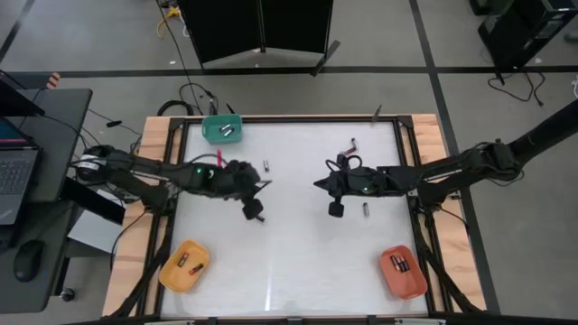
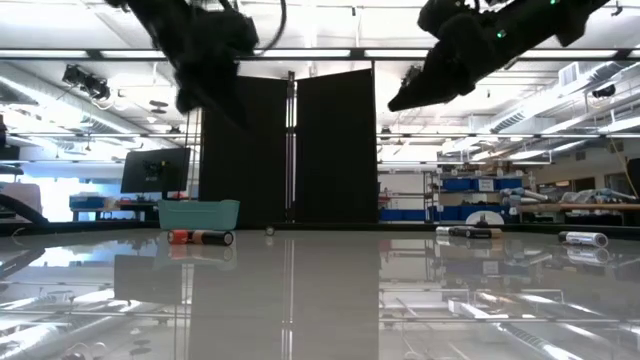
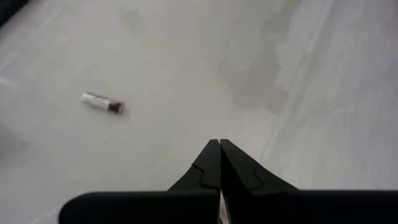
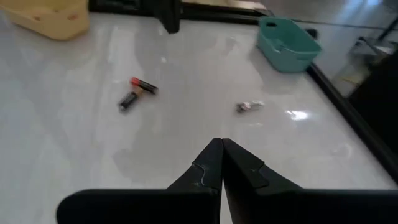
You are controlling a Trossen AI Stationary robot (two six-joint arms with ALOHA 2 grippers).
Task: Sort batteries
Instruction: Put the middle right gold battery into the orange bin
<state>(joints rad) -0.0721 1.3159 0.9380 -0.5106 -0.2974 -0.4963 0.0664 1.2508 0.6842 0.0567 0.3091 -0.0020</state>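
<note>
Both arms are hovering above the white table (image 1: 289,262), clear of the surface. Left gripper (image 3: 219,149) is sitting left of centre with fingers pressed together, holding nothing. Right gripper (image 4: 221,147) is sitting right of centre, likewise closed and empty. Loose batteries are lying scattered on the table: a silvery one with a dark end (image 3: 102,103) is showing ahead of the left gripper; a red-and-black one (image 4: 143,86) and a dark one (image 4: 128,100) are lying just beside each other ahead of the right gripper, with a silvery one (image 4: 249,106) apart from them, nearer the green tray (image 4: 289,37). From above, one battery (image 1: 267,165) is lying near the left gripper, one (image 1: 366,209) just beside the right gripper, two (image 1: 354,143) toward the far edge. Green tray at the far left corner is holding two batteries (image 1: 227,131). Yellow tray (image 1: 171,276) at near left is holding two batteries (image 1: 190,264); orange tray (image 1: 406,285) at near right is holding a few (image 1: 401,264).
</note>
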